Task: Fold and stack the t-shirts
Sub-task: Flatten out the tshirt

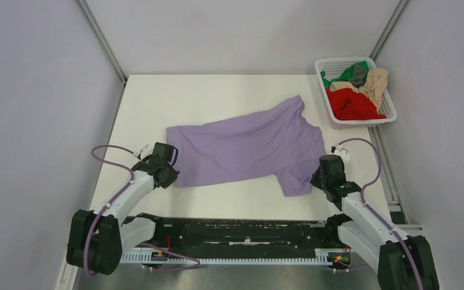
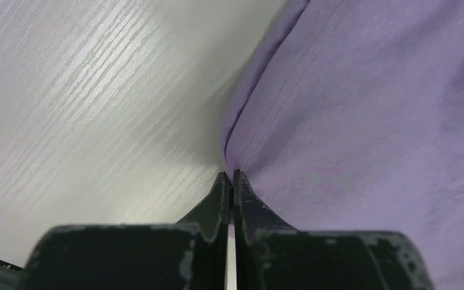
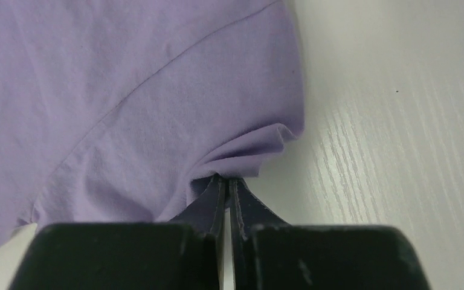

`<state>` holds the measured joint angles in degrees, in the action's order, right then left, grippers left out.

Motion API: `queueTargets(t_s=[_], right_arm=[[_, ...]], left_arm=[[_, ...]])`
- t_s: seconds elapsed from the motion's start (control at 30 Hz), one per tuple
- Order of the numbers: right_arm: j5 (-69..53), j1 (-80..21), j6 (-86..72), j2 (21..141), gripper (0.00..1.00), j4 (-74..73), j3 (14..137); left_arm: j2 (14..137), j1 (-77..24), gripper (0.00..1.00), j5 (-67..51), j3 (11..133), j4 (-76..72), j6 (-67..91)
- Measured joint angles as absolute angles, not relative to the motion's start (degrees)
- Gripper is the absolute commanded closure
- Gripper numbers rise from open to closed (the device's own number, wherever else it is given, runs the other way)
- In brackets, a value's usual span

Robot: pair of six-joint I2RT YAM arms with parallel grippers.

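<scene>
Left arm starts from its base at lower left of the top view and slants up and right, wrist bent downward; left gripper sits low, left of centre, jaws pressed together on the edge of the shirt; in the left wrist view its two dark fingers meet at bottom centre with a hairline gap, cloth caught at the tips; right arm starts from lower right and slants up and left; right gripper sits low, right of centre, jaws closed on the shirt's edge; in the right wrist view its fingers meet at bottom centre, puckered cloth at the tips.
</scene>
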<state>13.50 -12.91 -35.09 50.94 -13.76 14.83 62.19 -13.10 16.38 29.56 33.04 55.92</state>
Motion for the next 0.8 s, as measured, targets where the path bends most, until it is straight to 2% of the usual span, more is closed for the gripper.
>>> queueTargets(t_s=[0.17, 0.37, 0.57, 0.8], right_arm=[[12.91, -12.93, -31.42, 47.72, 1.0, -13.93, 14.79], [14.44, -13.02, -26.2, 38.09, 1.0, -7.9, 16.82], [17.21, -13.02, -22.28, 32.21, 1.0, 7.81, 19.35], [20.01, -13.02, -16.69, 31.81, 1.0, 23.75, 26.83]], left_arm=[[60.82, -13.1, 0.98, 16.19, 31.68, 34.54, 54.48], [55.55, -13.1, 0.98, 15.79, 38.74, 35.88, 53.23], [51.2, -13.13, 0.98, 16.08, 49.06, 35.88, 51.77], [47.81, -13.17, 0.98, 18.7, 62.48, 35.27, 48.8]])
